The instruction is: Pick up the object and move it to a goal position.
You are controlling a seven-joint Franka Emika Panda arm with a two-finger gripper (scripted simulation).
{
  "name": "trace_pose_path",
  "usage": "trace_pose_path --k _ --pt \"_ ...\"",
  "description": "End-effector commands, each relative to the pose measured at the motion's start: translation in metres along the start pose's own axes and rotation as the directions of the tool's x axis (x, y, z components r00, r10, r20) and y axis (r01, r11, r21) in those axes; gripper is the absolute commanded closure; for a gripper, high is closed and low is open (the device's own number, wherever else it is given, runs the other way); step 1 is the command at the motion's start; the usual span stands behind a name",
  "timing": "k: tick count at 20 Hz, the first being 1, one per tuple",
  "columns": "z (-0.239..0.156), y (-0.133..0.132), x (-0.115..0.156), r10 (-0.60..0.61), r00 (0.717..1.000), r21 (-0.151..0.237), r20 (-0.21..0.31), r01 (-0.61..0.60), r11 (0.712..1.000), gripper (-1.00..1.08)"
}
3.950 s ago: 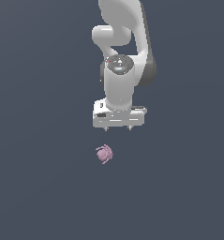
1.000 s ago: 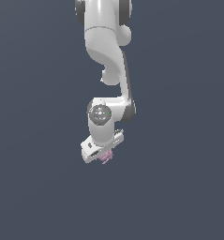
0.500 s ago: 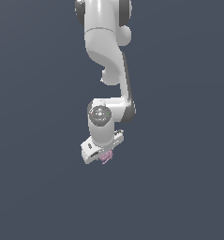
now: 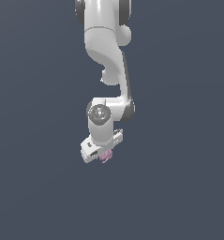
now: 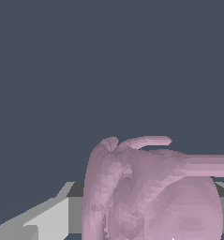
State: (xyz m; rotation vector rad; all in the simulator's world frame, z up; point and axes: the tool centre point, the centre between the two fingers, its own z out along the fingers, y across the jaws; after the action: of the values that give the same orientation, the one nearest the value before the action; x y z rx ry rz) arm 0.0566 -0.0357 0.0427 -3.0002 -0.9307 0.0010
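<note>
The object (image 4: 106, 157) is a small pale pink lumpy thing with nubs, peeking out from under the white hand in the exterior view. My gripper (image 4: 103, 153) hangs tilted right over it, and its jaws look shut on the object. In the wrist view the object (image 5: 151, 192) looms large and very close, with a light grey finger (image 5: 45, 219) pressed beside it. The other finger shows in part at the right edge, beside the pink body.
The white arm (image 4: 106, 51) comes down from the top of the exterior view. All around is a plain dark blue-grey ground, and no other objects or edges show.
Four seconds ago the gripper hovered apart from the object; now it sits turned and low on it. Over the last second hardly anything shifts.
</note>
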Motion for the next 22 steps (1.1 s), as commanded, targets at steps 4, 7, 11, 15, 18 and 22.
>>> trace_pose_path --k 4,7,11,15,18,22 --pt "-0.007 0.000 -0.012 0.000 1.000 0.000 0.000 0.000 1.000 1.08" --pt "-0.014 0.000 -0.024 0.000 1.000 0.000 0.000 0.000 1.000 1.08" --pt "-0.026 0.001 -0.045 0.000 1.000 -0.001 0.000 0.000 1.000 1.08" --pt "-0.042 0.001 -0.074 0.000 1.000 -0.001 0.000 0.000 1.000 1.08" --pt "-0.056 0.001 -0.099 0.000 1.000 -0.001 0.000 0.000 1.000 1.08" --pt "-0.077 0.002 -0.134 0.000 1.000 -0.001 0.000 0.000 1.000 1.08"
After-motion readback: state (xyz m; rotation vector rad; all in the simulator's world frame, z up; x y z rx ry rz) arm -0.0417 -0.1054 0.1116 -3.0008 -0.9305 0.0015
